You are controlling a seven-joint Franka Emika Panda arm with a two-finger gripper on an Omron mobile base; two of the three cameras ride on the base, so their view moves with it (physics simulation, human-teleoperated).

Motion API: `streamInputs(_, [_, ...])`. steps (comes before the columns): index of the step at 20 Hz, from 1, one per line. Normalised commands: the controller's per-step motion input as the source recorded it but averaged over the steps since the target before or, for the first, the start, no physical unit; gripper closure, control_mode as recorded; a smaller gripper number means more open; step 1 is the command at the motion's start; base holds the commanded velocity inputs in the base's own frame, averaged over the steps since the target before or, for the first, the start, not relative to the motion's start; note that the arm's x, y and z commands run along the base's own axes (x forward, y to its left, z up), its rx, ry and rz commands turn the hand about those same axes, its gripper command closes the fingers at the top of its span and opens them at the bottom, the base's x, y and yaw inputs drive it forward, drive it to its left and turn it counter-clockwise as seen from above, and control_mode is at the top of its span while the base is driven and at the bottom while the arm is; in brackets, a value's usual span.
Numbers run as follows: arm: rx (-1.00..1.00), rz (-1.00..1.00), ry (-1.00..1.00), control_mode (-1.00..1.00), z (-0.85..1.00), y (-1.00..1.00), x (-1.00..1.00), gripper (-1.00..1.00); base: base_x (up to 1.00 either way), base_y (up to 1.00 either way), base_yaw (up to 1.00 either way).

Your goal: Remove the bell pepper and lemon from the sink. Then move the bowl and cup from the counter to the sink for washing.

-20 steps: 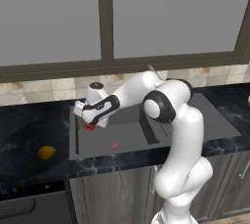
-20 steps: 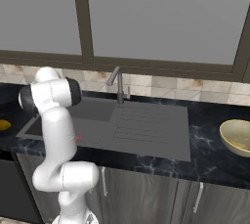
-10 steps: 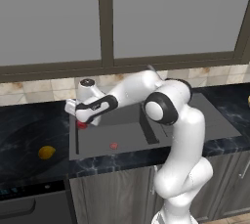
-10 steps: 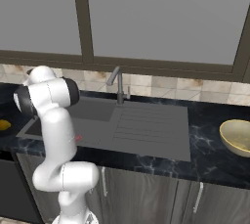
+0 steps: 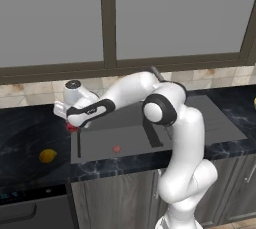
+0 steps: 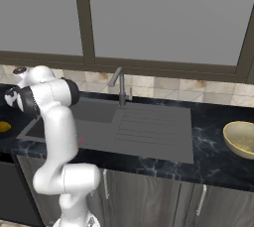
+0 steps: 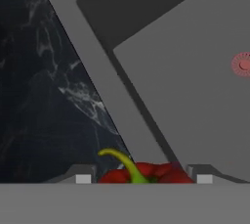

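Observation:
My gripper [image 5: 71,124] is shut on the red bell pepper [image 5: 73,128] and holds it over the left rim of the sink [image 5: 130,140]. In the hand view the bell pepper [image 7: 146,173], with its green stem up, sits between the fingertips [image 7: 83,178], above the sink's rim [image 7: 93,71] and the counter [image 7: 39,100]. The lemon [image 5: 48,156] lies on the counter [image 5: 25,138] left of the sink; it shows as lemon [image 6: 4,127] at the right base view's left edge. The golden bowl [image 6: 240,138] rests on the counter far right. The cup is out of view.
A reddish drain spot [image 5: 116,149] marks the basin floor. The curved faucet [image 6: 119,85] stands behind the sink, with the ribbed drainboard [image 6: 154,127] to its right. A tiled backsplash and window frames rise behind the counter; grey cabinet fronts [image 5: 115,198] lie below.
The arm has swung left with the bell pepper in the gripper, from above the basin to above its left rim. The lemon and bowl have not moved.

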Motion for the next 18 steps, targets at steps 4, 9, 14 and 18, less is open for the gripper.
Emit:
streamInputs(4, [-0.03, 0.0, 0.04, -1.0, 0.12, 0.41, -0.01, 1.0, 0.0, 0.0, 0.0])
streamInputs(9, [-0.05, 0.0, 0.09, -1.0, 0.04, 0.34, -0.06, 1.0, 0.0, 0.0, 0.0])
streamInputs(14, [-0.07, 0.0, 0.02, -1.0, -0.05, 0.24, -0.08, 1.0, 0.0, 0.0, 0.0])
streamInputs(18, [-0.07, 0.0, 0.01, -1.0, -0.16, 0.18, 0.0, 1.0, 0.0, 0.0, 0.0])
